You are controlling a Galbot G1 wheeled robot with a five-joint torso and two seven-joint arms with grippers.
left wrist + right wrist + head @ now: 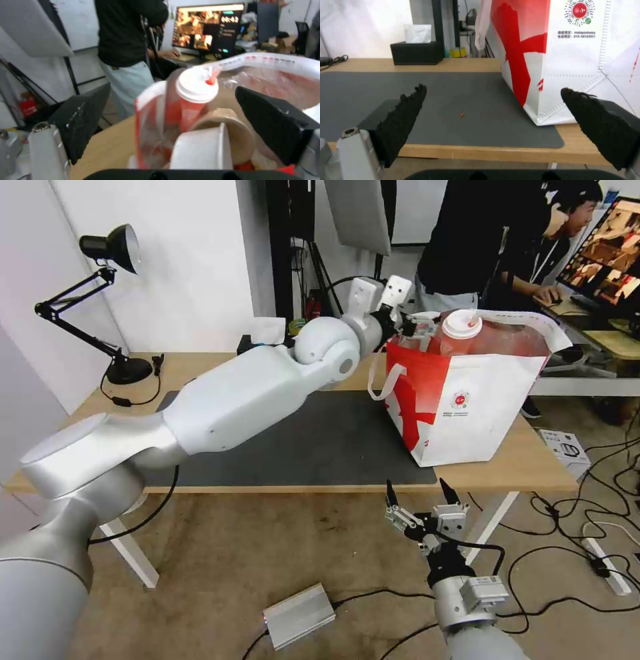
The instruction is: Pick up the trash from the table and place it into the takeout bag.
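Note:
The takeout bag stands at the right end of the table, partly on the dark mat. All the trash sits inside it: the red cup with white lid and straw, the beige pulp bowl and the white bowl tipped on its side. The cup's lid pokes out of the bag's mouth. My left gripper hovers at the bag's upper left rim, open and empty. Below the table's front edge, my right gripper is open and faces the bag's side.
A black tissue box sits at the table's back, and a desk lamp at its far left. A tiny red scrap lies on the mat. On the floor are a silver box and cables.

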